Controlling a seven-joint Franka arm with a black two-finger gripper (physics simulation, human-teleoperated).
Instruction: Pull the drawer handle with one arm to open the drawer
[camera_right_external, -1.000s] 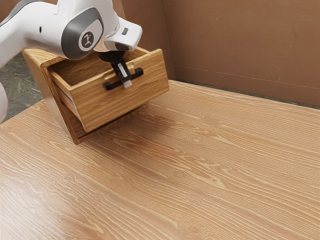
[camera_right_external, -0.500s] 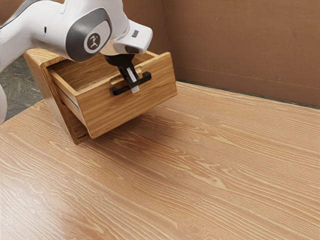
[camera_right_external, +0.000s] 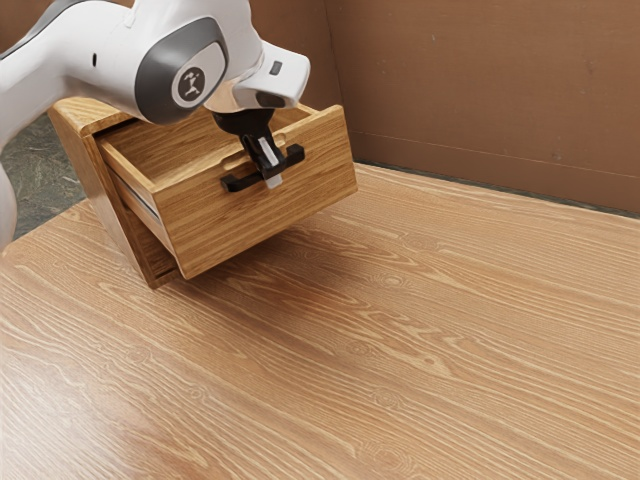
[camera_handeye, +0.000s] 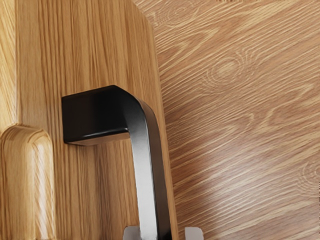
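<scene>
The gripper (camera_right_external: 264, 163) is seen straddling the handle (camera_right_external: 236, 182), one finger on each side of its middle (in the wrist view the handle is run straight between the fingertips). Out from the cabinet (camera_right_external: 85, 140), toward the exterior view's right, the drawer (camera_right_external: 250, 210) is drawn well open, with the handle on its face farthest from the cabinet. The handle's long axis is laid across that face, square to the pull. Any further pull would be directed away from the cabinet, over the table (camera_right_external: 430, 330). One arm (camera_right_external: 100, 50), one cabinet, one drawer and one handle are counted.

Black handle (camera_right_external: 240, 179); light wood-grain drawer (camera_right_external: 260, 212); swirled wood-grain table (camera_right_external: 420, 330).
</scene>
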